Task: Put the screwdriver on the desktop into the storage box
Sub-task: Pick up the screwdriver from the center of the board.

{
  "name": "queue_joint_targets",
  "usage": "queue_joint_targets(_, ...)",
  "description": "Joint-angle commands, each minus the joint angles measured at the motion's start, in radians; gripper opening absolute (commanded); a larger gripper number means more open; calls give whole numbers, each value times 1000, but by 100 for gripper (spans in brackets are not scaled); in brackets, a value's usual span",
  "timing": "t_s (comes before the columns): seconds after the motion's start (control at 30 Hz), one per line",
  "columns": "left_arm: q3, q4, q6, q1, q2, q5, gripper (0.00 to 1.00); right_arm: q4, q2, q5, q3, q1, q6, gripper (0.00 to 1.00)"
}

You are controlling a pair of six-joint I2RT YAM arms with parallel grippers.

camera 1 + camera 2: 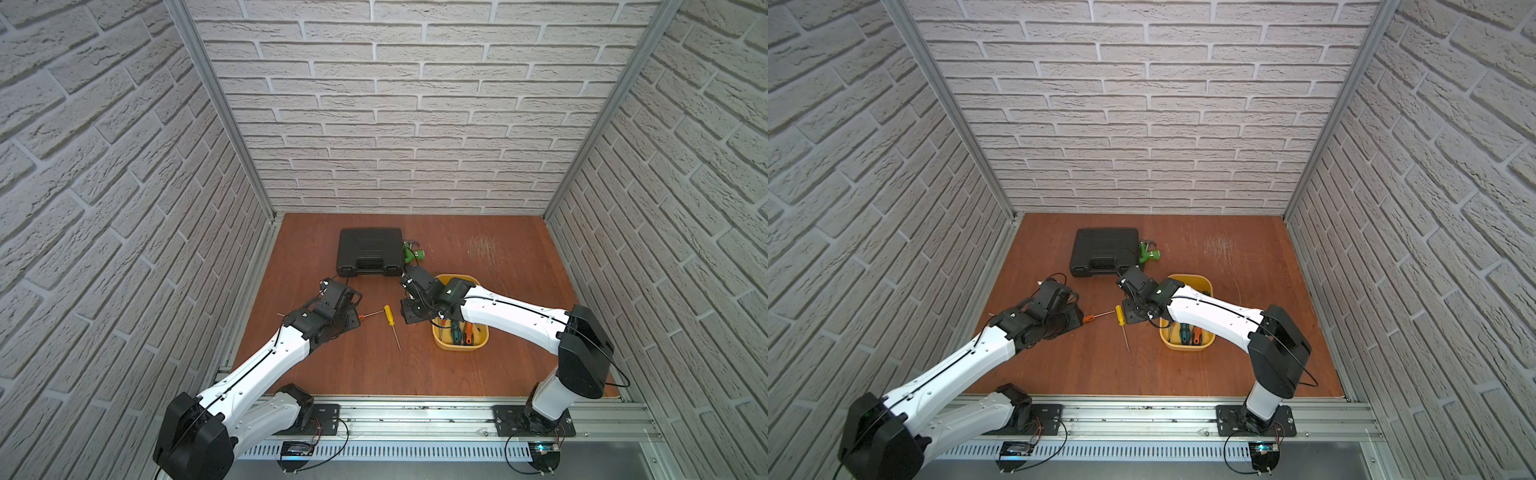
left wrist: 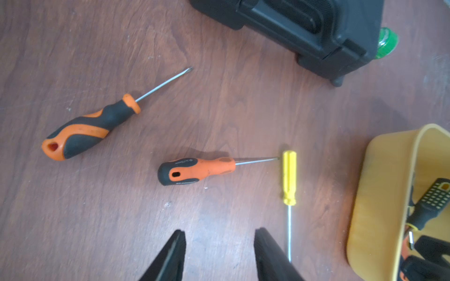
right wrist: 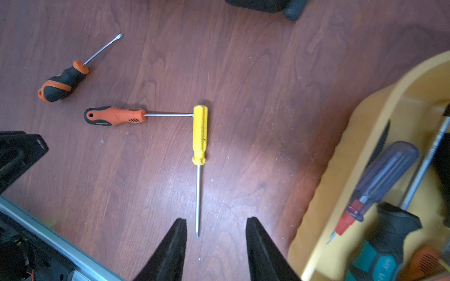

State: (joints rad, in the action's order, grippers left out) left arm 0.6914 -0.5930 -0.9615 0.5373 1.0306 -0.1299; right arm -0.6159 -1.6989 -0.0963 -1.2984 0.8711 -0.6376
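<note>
Three screwdrivers lie on the desktop (image 1: 457, 374): a yellow-handled one (image 1: 388, 314) (image 3: 200, 133), an orange-and-black one (image 2: 199, 170) whose tip touches the yellow handle, and a stubbier orange-and-black one (image 2: 90, 129). The yellow storage box (image 1: 477, 343) (image 3: 365, 136) stands to their right and holds several screwdrivers. My left gripper (image 2: 220, 233) hangs open above bare wood, left of the yellow screwdriver's shaft. My right gripper (image 3: 216, 221) hovers open beside the box, with the yellow screwdriver's tip on the wood below, between its fingers. Neither gripper holds anything.
A black tool case (image 1: 370, 251) lies shut behind the screwdrivers, with a green tool (image 1: 412, 253) at its right side. Brick-patterned walls close in three sides. A metal rail (image 1: 415, 411) runs along the front edge.
</note>
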Motion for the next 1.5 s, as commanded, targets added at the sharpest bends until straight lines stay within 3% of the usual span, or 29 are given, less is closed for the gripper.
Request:
queue_joint_targets(0.0, -15, -8, 15, -8, -7, -2, 50, 13, -38, -17, -44, 21, -18, 44)
queue_joint_targets(0.8, -59, 5, 10, -21, -13, 13, 50, -74, -359, -20, -255, 43, -24, 38)
queue_joint_targets(1.47, -75, 25, 11, -25, 2, 19, 51, -56, -417, -15, -246, 44, -20, 29)
